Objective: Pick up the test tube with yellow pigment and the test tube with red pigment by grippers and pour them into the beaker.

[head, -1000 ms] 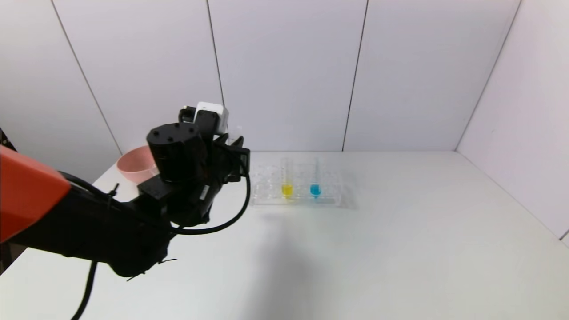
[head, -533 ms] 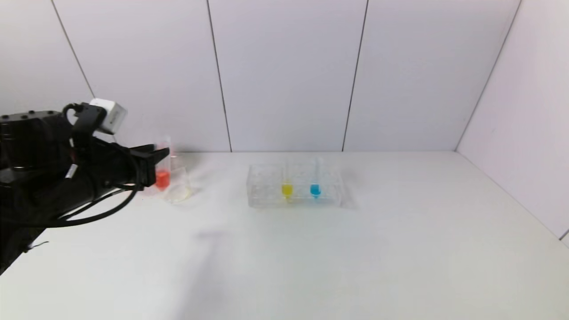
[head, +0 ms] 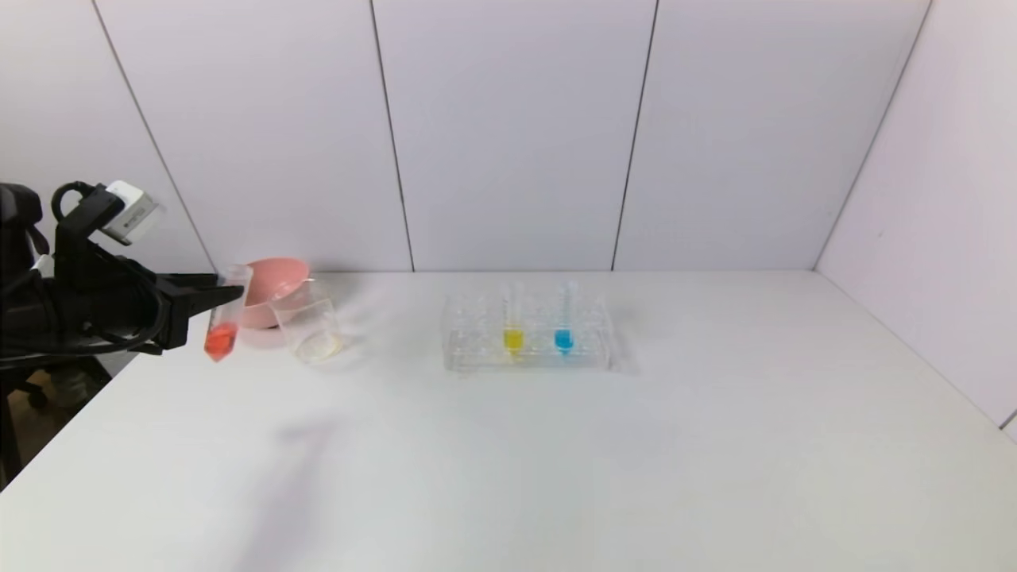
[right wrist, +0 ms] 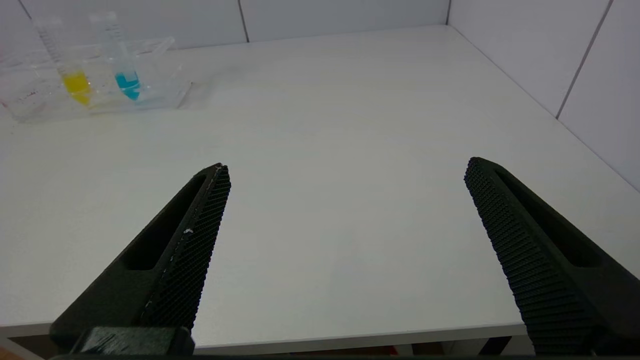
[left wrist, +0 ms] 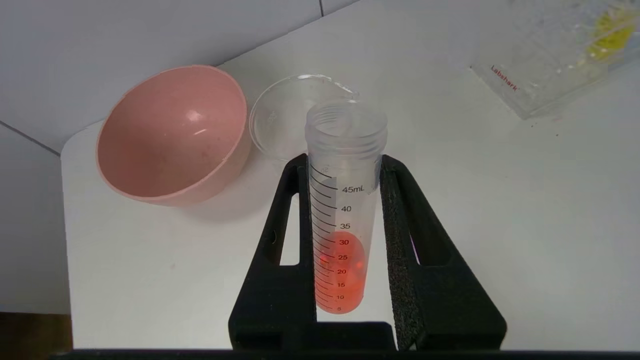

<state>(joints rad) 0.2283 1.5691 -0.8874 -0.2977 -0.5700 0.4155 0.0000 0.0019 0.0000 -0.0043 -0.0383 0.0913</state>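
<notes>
My left gripper (head: 210,292) is shut on the test tube with red pigment (head: 223,322) and holds it nearly upright above the table's left edge, left of the beaker (head: 307,322). In the left wrist view the tube (left wrist: 342,215) sits between the two black fingers (left wrist: 292,210), its open mouth toward the beaker (left wrist: 285,120). The test tube with yellow pigment (head: 512,322) stands in the clear rack (head: 477,334) and also shows in the right wrist view (right wrist: 70,65). My right gripper (right wrist: 345,172) is open and empty over the table's near edge, out of the head view.
A pink bowl (head: 270,290) stands just behind the beaker at the back left; it also shows in the left wrist view (left wrist: 172,135). A tube with blue liquid (head: 563,322) stands beside the yellow one in the rack. White walls close the back and right.
My left gripper has swung left from beside the rack with the red tube, past the beaker, to the table's left edge. The beaker has come into view.
</notes>
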